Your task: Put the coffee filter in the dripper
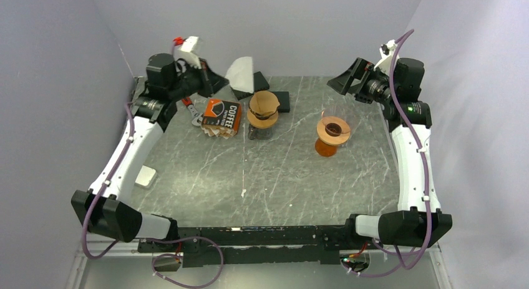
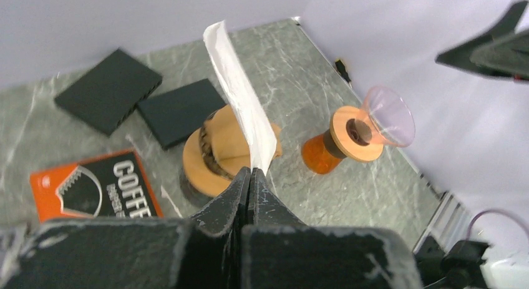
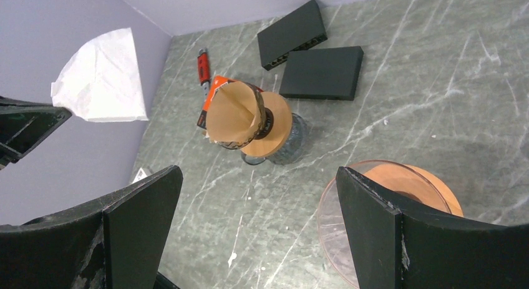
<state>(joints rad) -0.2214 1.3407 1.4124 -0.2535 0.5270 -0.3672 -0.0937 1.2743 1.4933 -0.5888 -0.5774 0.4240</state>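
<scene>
My left gripper (image 1: 215, 83) is shut on a white paper coffee filter (image 1: 242, 73) and holds it up in the air at the back left. In the left wrist view the filter (image 2: 240, 108) stands edge-on out of the shut tips (image 2: 251, 171). It also shows in the right wrist view (image 3: 103, 77). An empty clear dripper (image 1: 332, 130) with a wooden collar sits on an orange base at the right (image 2: 387, 114) (image 3: 380, 201). A second dripper (image 1: 263, 108) on a glass carafe holds a brown filter (image 3: 234, 114). My right gripper (image 1: 343, 83) is open and empty, above the clear dripper (image 3: 259, 226).
An orange coffee filter pack (image 1: 221, 117) lies left of the carafe. Two black blocks (image 1: 261, 82) (image 1: 282, 100) lie at the back. A red-handled tool (image 1: 187, 105) lies by the left arm. A small white piece (image 1: 146, 176) lies at the left edge.
</scene>
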